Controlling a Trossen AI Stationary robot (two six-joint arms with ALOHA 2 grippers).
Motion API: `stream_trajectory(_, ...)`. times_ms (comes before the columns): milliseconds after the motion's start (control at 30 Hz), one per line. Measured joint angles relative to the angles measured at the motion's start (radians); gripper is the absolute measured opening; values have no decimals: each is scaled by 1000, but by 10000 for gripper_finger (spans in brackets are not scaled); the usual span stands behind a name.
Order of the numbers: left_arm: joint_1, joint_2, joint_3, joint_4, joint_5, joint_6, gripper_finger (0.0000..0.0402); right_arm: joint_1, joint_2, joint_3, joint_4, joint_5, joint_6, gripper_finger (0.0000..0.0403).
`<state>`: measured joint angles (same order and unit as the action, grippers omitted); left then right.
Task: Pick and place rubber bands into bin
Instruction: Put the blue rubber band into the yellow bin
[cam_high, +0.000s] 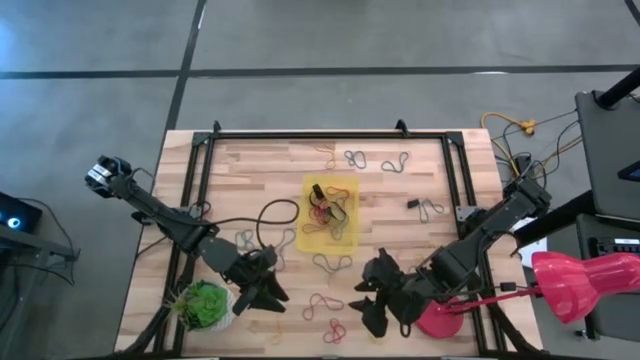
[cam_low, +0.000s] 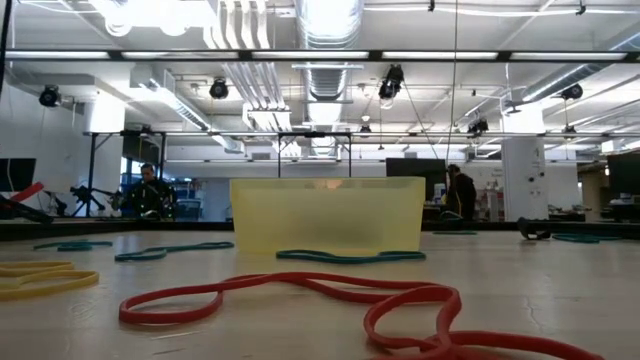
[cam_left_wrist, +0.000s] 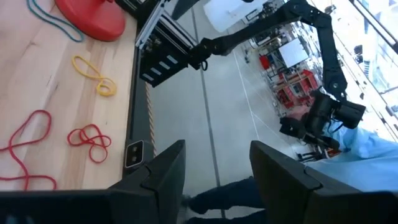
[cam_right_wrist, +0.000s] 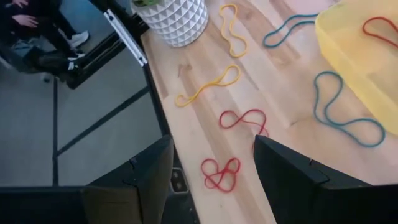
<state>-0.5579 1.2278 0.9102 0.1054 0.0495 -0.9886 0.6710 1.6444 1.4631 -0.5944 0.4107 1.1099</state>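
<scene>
The translucent yellow bin (cam_high: 330, 212) stands mid-table with a few rubber bands in it; the low view shows its wall (cam_low: 328, 215). Many rubber bands lie loose on the wood: red ones (cam_high: 322, 303) near the front edge, a blue-grey one (cam_high: 332, 263) just before the bin, and dark ones (cam_high: 397, 162) at the far side. My left gripper (cam_high: 262, 298) hangs open above the front left, right of the plant ball. My right gripper (cam_high: 372, 305) hangs open above the front right. In the right wrist view, red bands (cam_right_wrist: 221, 173) lie beneath its open fingers (cam_right_wrist: 212, 143). Neither gripper holds anything.
A green plant ball in a white pot (cam_high: 205, 305) stands at the front left corner, and a round red disc (cam_high: 440, 318) at the front right. A black cable (cam_high: 270, 215) loops left of the bin. A black frame (cam_high: 200, 170) borders the table. People show in the room beyond.
</scene>
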Motion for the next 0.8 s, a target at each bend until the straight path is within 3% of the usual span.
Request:
stream_trajectory(467,55,6,0,3,-4,0,164,40,0,-1,-21,-30,64,210)
stream_trajectory(800,98,10,-1,113,-6,0,164,58,-31,1,-136,2,49,210)
